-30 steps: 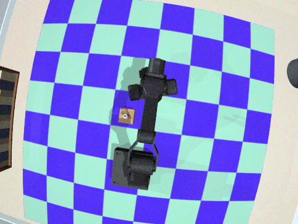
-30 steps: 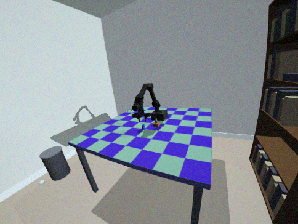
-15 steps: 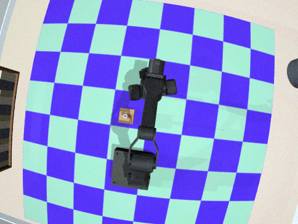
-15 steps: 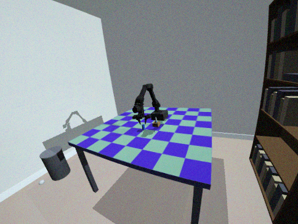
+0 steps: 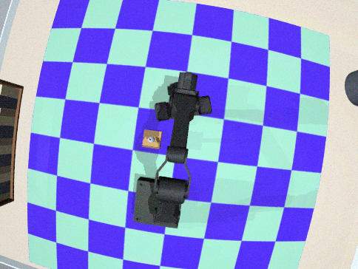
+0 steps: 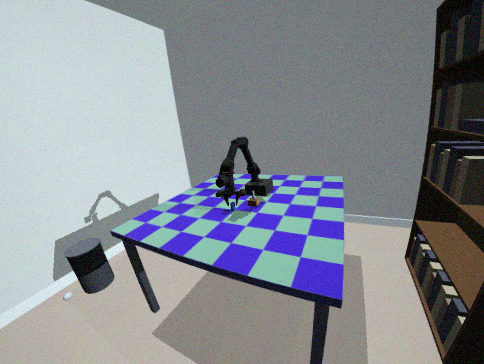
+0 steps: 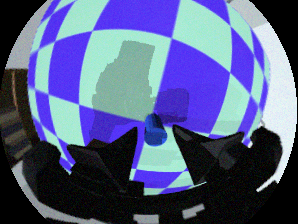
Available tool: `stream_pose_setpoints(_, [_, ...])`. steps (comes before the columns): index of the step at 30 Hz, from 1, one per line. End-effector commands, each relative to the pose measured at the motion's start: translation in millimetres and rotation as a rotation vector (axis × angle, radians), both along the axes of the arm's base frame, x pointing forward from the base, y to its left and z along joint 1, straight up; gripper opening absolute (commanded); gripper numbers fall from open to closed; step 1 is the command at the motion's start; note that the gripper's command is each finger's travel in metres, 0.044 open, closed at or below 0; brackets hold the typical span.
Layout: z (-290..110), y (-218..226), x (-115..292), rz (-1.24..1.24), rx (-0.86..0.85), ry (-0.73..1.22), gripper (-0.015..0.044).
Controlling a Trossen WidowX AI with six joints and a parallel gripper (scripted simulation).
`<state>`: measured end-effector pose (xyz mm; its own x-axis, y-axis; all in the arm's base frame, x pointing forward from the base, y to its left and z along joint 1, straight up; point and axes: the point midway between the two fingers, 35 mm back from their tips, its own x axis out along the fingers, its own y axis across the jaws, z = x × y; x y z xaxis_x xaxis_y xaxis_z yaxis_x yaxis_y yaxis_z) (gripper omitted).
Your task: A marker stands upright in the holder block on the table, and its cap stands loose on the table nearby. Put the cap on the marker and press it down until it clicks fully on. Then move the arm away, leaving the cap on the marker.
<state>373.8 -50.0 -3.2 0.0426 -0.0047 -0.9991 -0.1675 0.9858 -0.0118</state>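
Down by the checkered surface (image 6: 280, 260), we're hovering our tool (image 7: 157, 141) half open around the blue cap (image 7: 154, 129), gripping nothing yet. Marker (image 5: 150, 139) is waiting uncapped in its holder block (image 5: 157, 142) nearby, so grabbing, capping, pressing and retreating are all left.

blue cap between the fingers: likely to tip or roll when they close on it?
The cap looks like a small upright cylinder, so an off-centre touch could probably tip it, and once down it would likely roll. It looks rigid and light. The gripper is open, with the cap roughly centred between the fingers, which should help both sides meet it evenly.
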Motion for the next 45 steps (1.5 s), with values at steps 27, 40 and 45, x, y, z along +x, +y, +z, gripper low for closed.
stream_pose_setpoints(27, [-13.9, 0.4, -2.4, 0.003, -0.002, 0.015, 0.0000])
stream_pose_setpoints(40, [39.2, 0.9, -3.4, 0.003, -0.002, 0.014, 0.0000])
stream_pose_setpoints(45, [42.3, 1.6, -4.0, 0.003, -0.002, 0.015, 0.0000])
